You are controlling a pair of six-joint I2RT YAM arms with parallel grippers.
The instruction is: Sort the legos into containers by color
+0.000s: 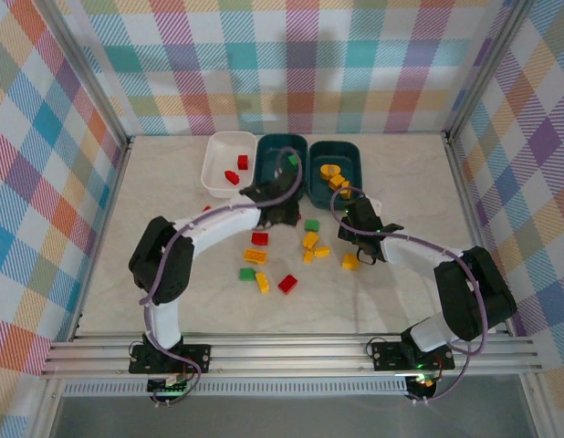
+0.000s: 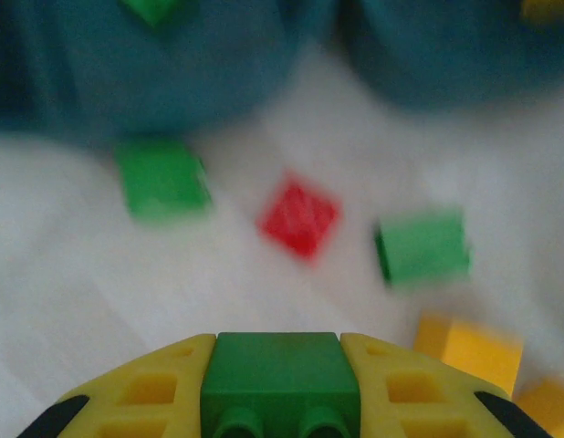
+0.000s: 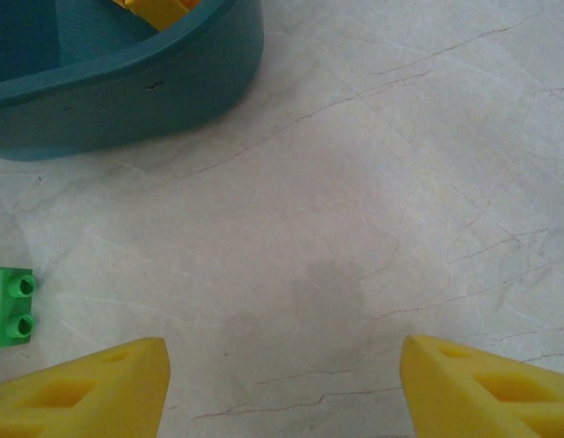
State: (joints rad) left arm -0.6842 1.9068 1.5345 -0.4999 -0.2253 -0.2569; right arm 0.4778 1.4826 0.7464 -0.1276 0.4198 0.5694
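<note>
My left gripper (image 2: 280, 365) is shut on a green lego (image 2: 280, 379), which fills the gap between the yellow fingers (image 2: 136, 392). From above, that gripper (image 1: 278, 213) hangs just in front of the middle teal container (image 1: 282, 146), which holds one green lego (image 1: 292, 160). The white container (image 1: 218, 151) holds red legos (image 1: 243, 161). Yellow legos (image 1: 331, 172) lie in the right teal container (image 1: 353, 155). My right gripper (image 3: 282, 351) is open over bare table, near that container (image 3: 127, 91). Loose legos in red (image 1: 287, 283), green (image 1: 312, 224) and yellow (image 1: 310, 240) lie scattered mid-table.
The left wrist view is blurred; it shows two green bricks (image 2: 161, 178), a red one (image 2: 298, 216) and a yellow one (image 2: 469, 347) on the table ahead. A green brick (image 3: 10, 306) lies left of my right fingers. Plaid walls enclose the table.
</note>
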